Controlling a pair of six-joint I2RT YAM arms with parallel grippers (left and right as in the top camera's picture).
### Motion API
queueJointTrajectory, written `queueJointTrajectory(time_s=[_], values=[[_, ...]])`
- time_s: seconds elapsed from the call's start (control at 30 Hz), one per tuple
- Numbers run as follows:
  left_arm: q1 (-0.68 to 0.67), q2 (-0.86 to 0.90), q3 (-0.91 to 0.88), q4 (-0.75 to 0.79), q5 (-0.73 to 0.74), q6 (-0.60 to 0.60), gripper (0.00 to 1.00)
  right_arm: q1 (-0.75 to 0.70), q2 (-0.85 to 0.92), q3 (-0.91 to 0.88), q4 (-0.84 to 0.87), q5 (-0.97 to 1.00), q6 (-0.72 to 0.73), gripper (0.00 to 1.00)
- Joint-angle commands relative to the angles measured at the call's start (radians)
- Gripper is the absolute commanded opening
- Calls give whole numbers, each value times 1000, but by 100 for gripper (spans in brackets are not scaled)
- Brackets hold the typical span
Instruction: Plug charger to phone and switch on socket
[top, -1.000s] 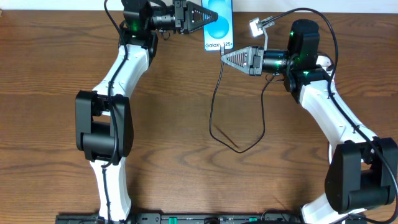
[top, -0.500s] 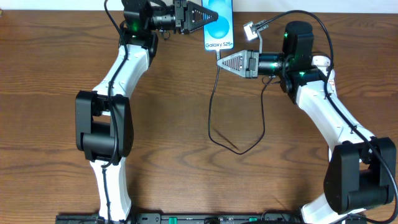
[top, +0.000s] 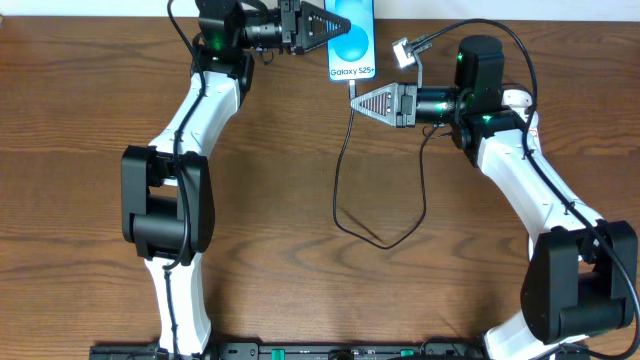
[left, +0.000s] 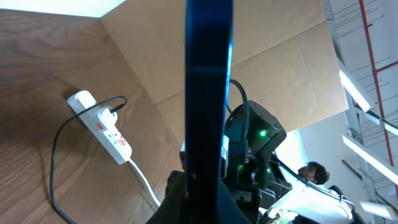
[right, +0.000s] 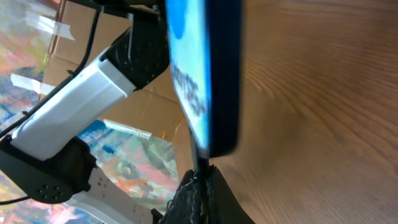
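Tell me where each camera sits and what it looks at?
Overhead: above the brown wooden table, looking down; both arms show.
Left wrist: behind the left gripper, facing the black-framed, blue-screened phone edge-on, white power strip beyond.
Right wrist: behind the right gripper, its thin black cable by that phone's end.
All share the phone.

At phone: charger tip (in tool)

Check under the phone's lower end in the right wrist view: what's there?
The charger tip meets the phone at its lower end, pinched in the right hand. The port is covered by the phone's frame, so whether the plug is fully seated cannot be told.
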Motion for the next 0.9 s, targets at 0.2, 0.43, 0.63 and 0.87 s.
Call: queueJointTrajectory(time_s=[0.2,0.43,0.63,0.87], values=[[-2,-33,13,11,-5,2,7,-9,0,16,1,11,-16,1],[-2,-33,13,11,-5,2,7,-9,0,16,9,16,-16,1],[-2,-33,13,11,-5,2,7,-7,0,16,13,16,-15,1],[-2,-33,13,11,-6,3,7,2,0,16,13,16,-12,1]])
